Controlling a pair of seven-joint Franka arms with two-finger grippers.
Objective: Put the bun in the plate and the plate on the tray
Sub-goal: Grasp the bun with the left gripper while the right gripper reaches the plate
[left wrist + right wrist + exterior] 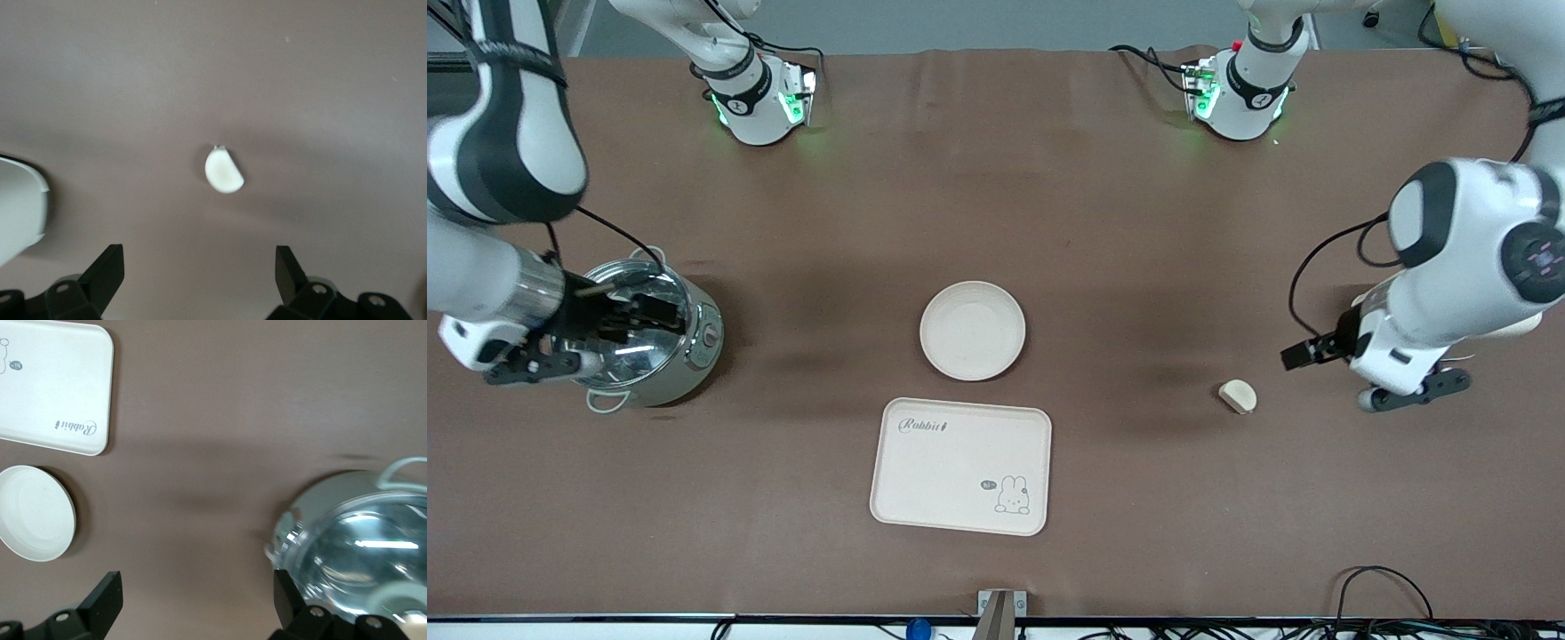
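Note:
The bun point(1238, 396) lies on the brown table toward the left arm's end, and shows in the left wrist view point(223, 171). The plate point(972, 331) sits empty mid-table, with the tray point(961, 465) beside it, nearer the front camera and also empty. Both show in the right wrist view, the plate point(35, 513) and the tray point(53, 383). My left gripper point(1412, 391) hangs in the air close to the bun, open and empty point(200, 273). My right gripper point(529, 366) hangs beside the steel pot, open and empty point(193, 600).
A glass-lidded steel pot point(649, 342) stands at the right arm's end of the table; it also shows in the right wrist view point(360, 547). A pale object point(1519, 326), mostly hidden under the left arm, shows at the edge of the left wrist view point(20, 207).

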